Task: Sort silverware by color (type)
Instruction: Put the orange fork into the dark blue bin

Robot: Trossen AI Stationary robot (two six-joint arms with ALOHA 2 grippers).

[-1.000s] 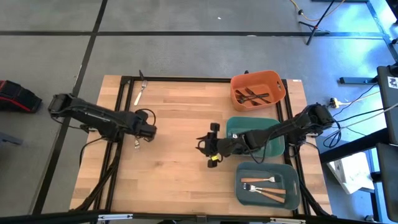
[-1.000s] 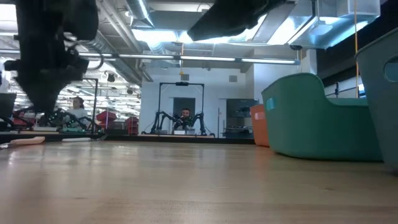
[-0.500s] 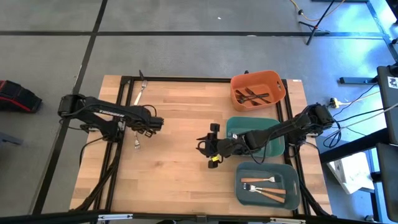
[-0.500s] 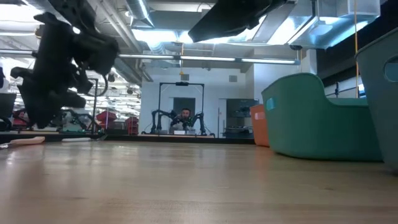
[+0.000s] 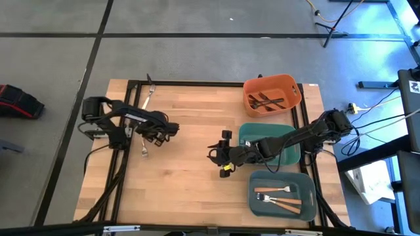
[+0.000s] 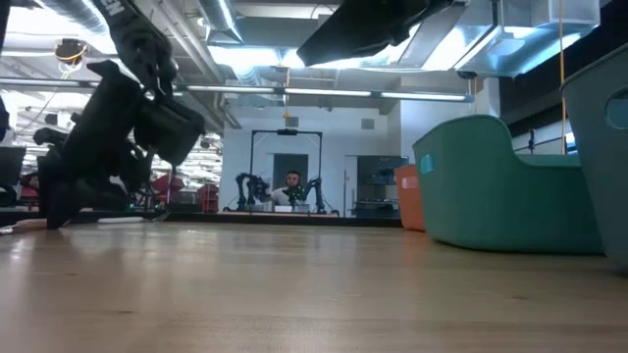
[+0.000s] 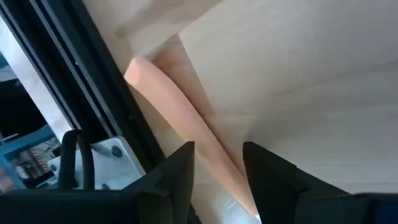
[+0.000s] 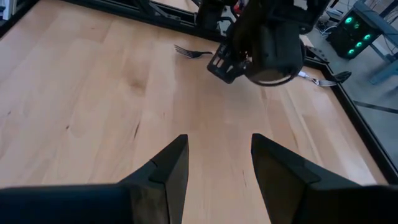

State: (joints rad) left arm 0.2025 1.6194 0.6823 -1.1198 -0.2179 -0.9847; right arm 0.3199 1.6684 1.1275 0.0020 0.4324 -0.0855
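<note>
while left gripper (image 5: 172, 128) hovers, tan-handled fork (image 5: 146, 99) lies lengthwise, head (image 5: 151, 86) toward near edge

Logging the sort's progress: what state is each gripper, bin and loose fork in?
left gripper: open, empty.
right gripper: open, empty.
orange bin: holds dark forks.
lower bin: holds tan-handled forks.
tan-handled fork: loose on table.
silver fork: loose on table.

Two dark robot arms reach inward over a table from opposite sides. The left gripper (image 5: 163, 130) sits low over the left half, its forearm angled in from the left edge, its two fingers (image 7: 177, 174) parted. The right gripper (image 5: 220, 155) hovers near the table's middle, arm stretched long, fingers (image 8: 165, 171) parted and holding nothing.
</note>
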